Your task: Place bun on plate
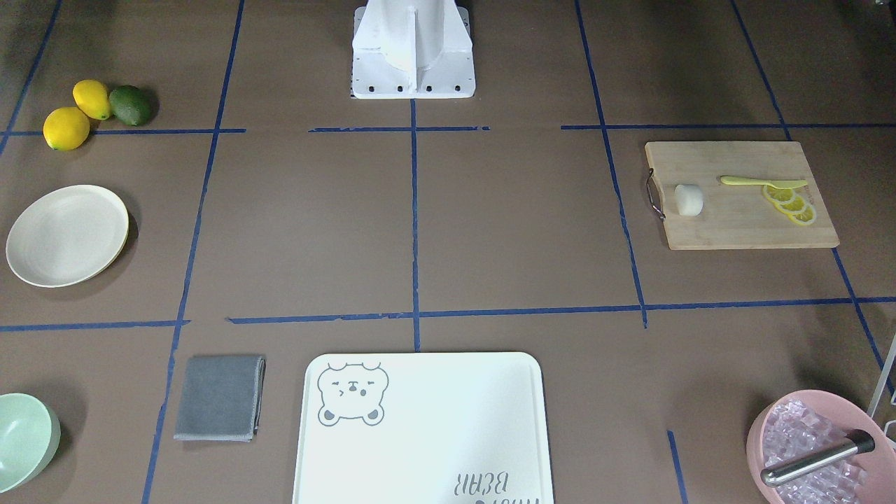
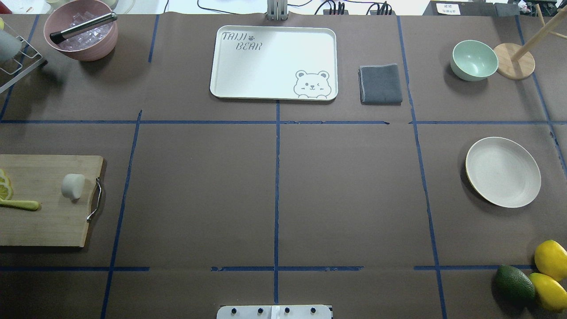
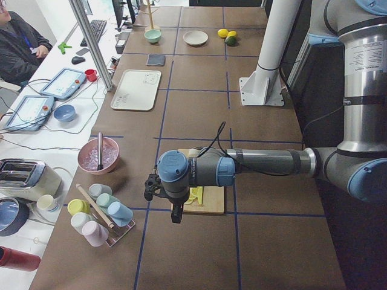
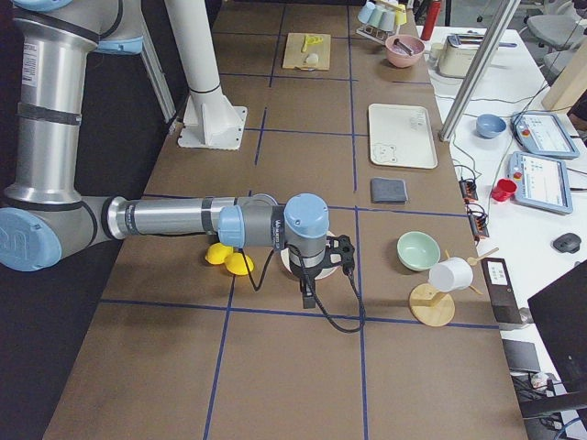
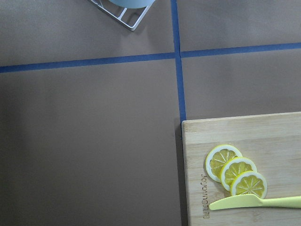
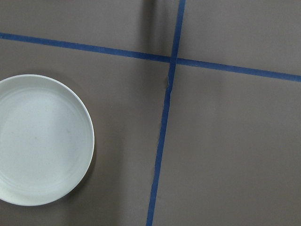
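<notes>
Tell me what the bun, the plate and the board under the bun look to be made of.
Bun: smooth, matte, uniform white with no crust; probably a plastic or foam replica, but that is not certain.
Plate: cream, matte with a faint sheen; likely plastic or a fibre composite, possibly ceramic.
Cutting board: light wood or bamboo, with visible straight grain and an unglossed surface.

The bun (image 2: 73, 186) is lying on the cutting board (image 2: 48, 226) at the worktop's (image 2: 199, 199) left end, beside lemon slices (image 1: 789, 203); the plate (image 2: 503, 172) is sitting at the right, between bowl (image 2: 474, 60) and lemons (image 2: 550, 259).
</notes>
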You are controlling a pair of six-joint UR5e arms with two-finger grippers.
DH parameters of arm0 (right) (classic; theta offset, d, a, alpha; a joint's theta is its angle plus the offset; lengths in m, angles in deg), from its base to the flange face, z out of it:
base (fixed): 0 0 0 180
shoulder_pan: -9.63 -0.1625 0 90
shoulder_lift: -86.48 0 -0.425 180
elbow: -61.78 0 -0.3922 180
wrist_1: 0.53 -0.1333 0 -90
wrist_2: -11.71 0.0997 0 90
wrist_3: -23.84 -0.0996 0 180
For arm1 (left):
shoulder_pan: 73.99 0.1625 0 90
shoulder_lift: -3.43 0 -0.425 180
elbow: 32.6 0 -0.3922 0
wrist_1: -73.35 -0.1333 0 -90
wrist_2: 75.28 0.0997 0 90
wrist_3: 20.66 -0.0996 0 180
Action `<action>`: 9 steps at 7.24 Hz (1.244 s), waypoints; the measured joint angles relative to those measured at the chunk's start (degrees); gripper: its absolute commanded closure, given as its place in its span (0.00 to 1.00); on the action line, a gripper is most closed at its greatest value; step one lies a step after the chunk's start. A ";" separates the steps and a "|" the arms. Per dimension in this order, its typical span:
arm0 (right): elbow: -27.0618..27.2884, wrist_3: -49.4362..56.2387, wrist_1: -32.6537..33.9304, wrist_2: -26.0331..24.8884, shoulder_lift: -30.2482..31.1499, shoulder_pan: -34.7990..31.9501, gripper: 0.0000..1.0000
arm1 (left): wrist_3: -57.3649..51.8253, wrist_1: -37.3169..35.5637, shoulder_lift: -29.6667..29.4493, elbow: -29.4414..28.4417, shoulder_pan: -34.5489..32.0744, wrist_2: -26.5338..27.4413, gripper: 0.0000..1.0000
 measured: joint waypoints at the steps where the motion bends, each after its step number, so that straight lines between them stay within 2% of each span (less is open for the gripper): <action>1: 0.00 0.00 0.00 0.02 0.00 0.09 0.00 | -0.01 0.00 0.00 0.03 0.03 0.02 0.00; 4: -0.55 -0.31 0.06 3.59 0.00 3.11 0.00 | -0.01 0.08 -0.01 -0.47 0.15 0.01 0.00; 6: -1.41 -4.42 -3.65 6.53 0.00 8.42 0.00 | -0.04 0.07 -0.05 -0.56 0.23 -0.10 0.00; 7: -3.20 -8.33 -9.06 6.87 0.03 10.96 0.00 | -0.06 0.03 -0.03 -0.57 0.28 -0.20 0.00; 9: -10.14 -17.08 -24.14 6.76 0.02 13.51 0.00 | -0.07 0.06 0.00 -0.60 0.33 -0.25 0.00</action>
